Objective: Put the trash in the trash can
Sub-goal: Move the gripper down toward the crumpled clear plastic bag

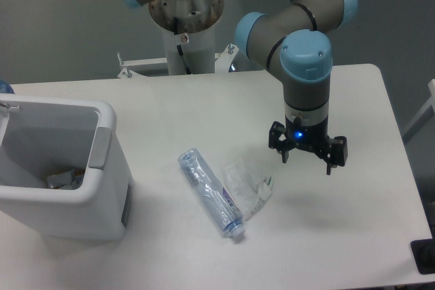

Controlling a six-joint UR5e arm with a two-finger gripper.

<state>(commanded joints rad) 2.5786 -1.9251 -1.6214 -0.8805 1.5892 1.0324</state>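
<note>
A crushed clear plastic bottle with a blue-white label lies on the white table, cap end toward the front. Touching its right side is a crumpled clear-whitish wrapper. The white trash can stands at the left edge, grey inside, with some scraps at its bottom. My gripper hangs above the table to the right of the wrapper, fingers spread apart and open, holding nothing.
The arm's base column rises at the back centre of the table. A dark object sits at the table's front right corner. A grey panel lines the can's right rim.
</note>
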